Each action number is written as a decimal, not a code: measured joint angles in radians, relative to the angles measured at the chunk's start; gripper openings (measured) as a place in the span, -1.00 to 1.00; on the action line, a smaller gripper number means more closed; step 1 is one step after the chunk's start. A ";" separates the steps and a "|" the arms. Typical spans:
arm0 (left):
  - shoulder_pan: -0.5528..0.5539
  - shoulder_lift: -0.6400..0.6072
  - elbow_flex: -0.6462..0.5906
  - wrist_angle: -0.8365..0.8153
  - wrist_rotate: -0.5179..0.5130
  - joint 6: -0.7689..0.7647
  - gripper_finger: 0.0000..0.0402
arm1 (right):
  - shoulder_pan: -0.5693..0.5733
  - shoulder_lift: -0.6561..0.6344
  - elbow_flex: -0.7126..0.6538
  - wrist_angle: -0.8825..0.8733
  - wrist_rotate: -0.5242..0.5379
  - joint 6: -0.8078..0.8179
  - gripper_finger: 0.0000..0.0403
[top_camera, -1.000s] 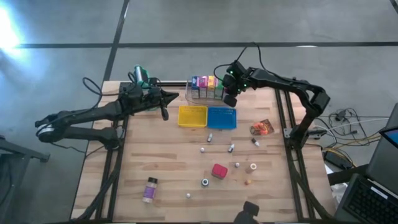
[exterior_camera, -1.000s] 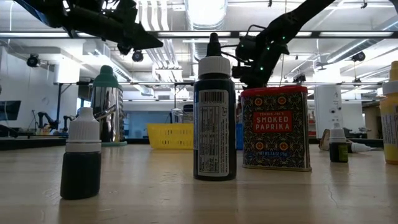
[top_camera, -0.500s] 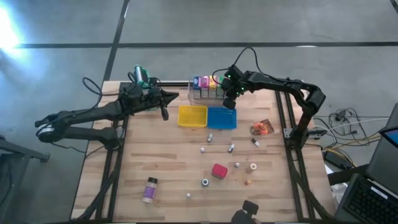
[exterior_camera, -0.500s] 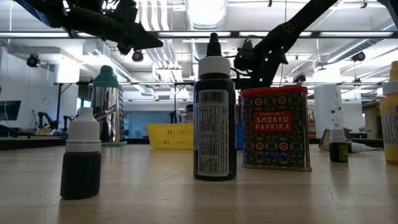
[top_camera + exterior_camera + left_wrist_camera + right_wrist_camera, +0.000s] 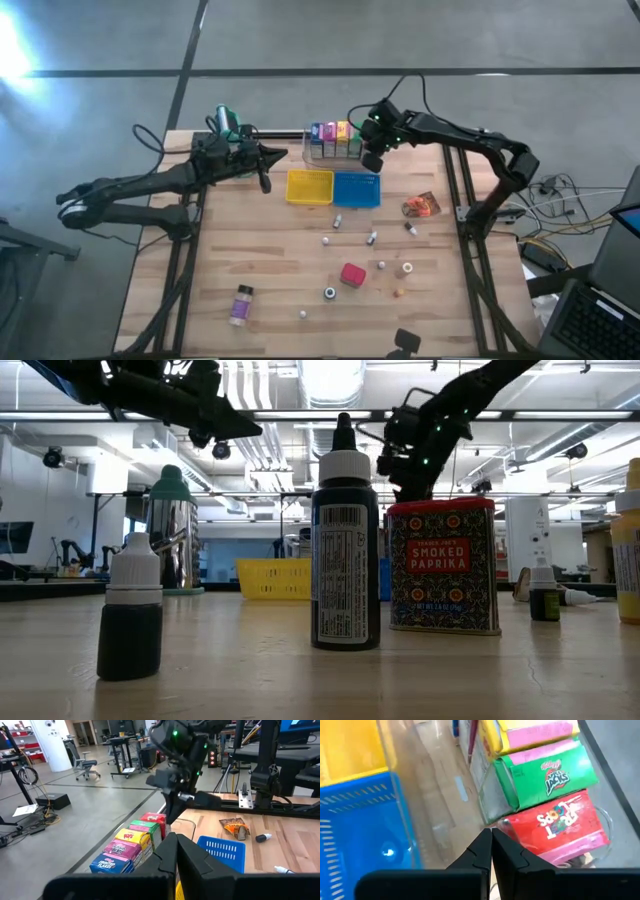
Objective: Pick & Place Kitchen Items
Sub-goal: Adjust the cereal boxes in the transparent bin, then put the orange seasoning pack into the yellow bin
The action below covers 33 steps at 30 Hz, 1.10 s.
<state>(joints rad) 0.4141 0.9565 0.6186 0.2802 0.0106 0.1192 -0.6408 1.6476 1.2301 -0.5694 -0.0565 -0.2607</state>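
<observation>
Small cereal cartons [image 5: 333, 132], blue, pink, yellow, green and red with printed fronts, stand upright in a row inside the clear bin [image 5: 445, 815] at the tabletop's [image 5: 260, 270] far edge, the empty right claw [image 5: 371, 160] fully closed just beside the red end, the left claw [image 5: 263, 182] likewise closed, empty, well apart.

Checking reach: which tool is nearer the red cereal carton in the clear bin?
Right. The right tool hangs shut just beside the red cereal carton; the left tool sits shut, across the yellow tray from it.
</observation>
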 joint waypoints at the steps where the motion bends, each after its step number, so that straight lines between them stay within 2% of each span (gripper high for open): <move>1: 0.000 0.000 0.000 0.000 0.000 0.000 -0.95 | 0.004 -0.013 0.000 -0.012 0.000 0.000 -0.96; 14: 0.000 0.000 0.000 0.000 0.000 -0.011 -0.95 | 0.112 -0.240 0.000 -0.038 0.004 0.048 -0.96; 25: 0.000 0.000 0.000 -0.002 0.000 -0.023 -0.95 | 0.201 -0.464 0.000 -0.068 0.007 0.180 -0.96; 30: 0.000 0.000 0.000 -0.003 0.000 -0.023 -0.95 | 0.225 -0.532 0.000 -0.142 0.003 0.187 -0.96; 33: 0.000 0.000 0.000 -0.005 0.000 -0.023 -0.95 | 0.225 -0.555 0.000 -0.234 0.003 0.251 -0.96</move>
<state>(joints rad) 0.4144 0.9565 0.6186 0.2749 0.0105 0.0963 -0.4160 1.0928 1.2301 -0.8033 -0.0530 -0.0102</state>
